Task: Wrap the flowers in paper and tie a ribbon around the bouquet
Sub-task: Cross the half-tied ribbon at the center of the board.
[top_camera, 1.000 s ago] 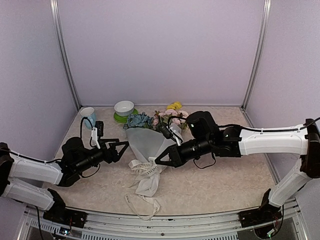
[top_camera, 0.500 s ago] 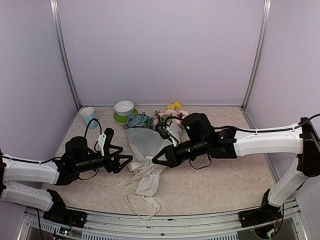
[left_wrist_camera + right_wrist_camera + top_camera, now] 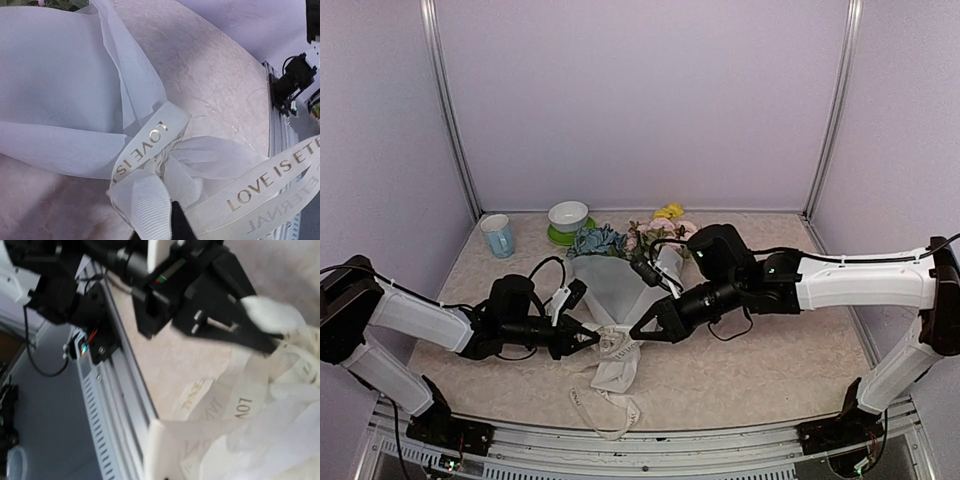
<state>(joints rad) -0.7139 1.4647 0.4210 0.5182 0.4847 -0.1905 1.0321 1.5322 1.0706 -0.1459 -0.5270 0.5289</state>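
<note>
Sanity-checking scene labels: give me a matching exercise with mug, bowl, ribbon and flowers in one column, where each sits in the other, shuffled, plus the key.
Things
1. mug
2. bowl
3. ribbon
4. flowers

Places
a. sticking out of the wide far end of the paper cone
b. on a green saucer
c. looped around the cone's gathered narrow end
d. upright at the far left, apart from the rest

Pairs: 1-d, 2-b, 3-c, 4-a
</note>
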